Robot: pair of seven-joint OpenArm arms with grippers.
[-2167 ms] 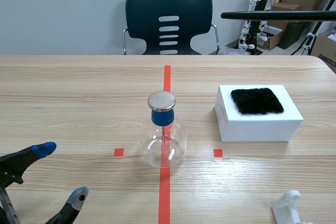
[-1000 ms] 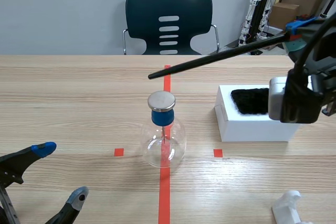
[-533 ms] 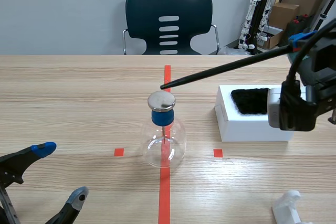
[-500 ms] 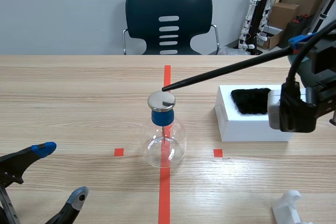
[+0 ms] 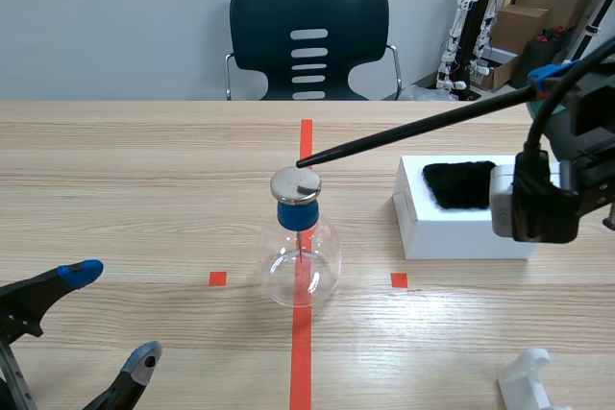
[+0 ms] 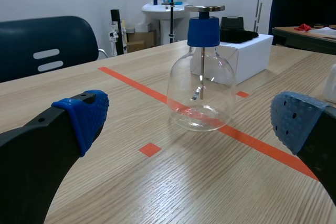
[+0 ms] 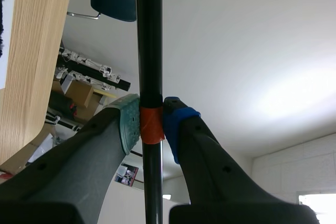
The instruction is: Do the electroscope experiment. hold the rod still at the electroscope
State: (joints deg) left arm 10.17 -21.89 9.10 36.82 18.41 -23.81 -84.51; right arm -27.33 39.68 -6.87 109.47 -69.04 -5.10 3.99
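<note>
Our right gripper (image 7: 151, 124) clamps the black rod (image 5: 404, 132), its tip at the metal cap of the electroscope (image 5: 300, 256), mid worktop (image 5: 144, 189); our left gripper (image 5: 113, 319) rests wide open, near left.

Soft, even indoor light fills every view, with only faint shadows on the pale tabletop (image 5: 144, 160); the right wrist view faces a bright glowing ceiling (image 7: 273, 93), and the left end effector (image 6: 191, 119) looms slightly soft near the lens.
</note>
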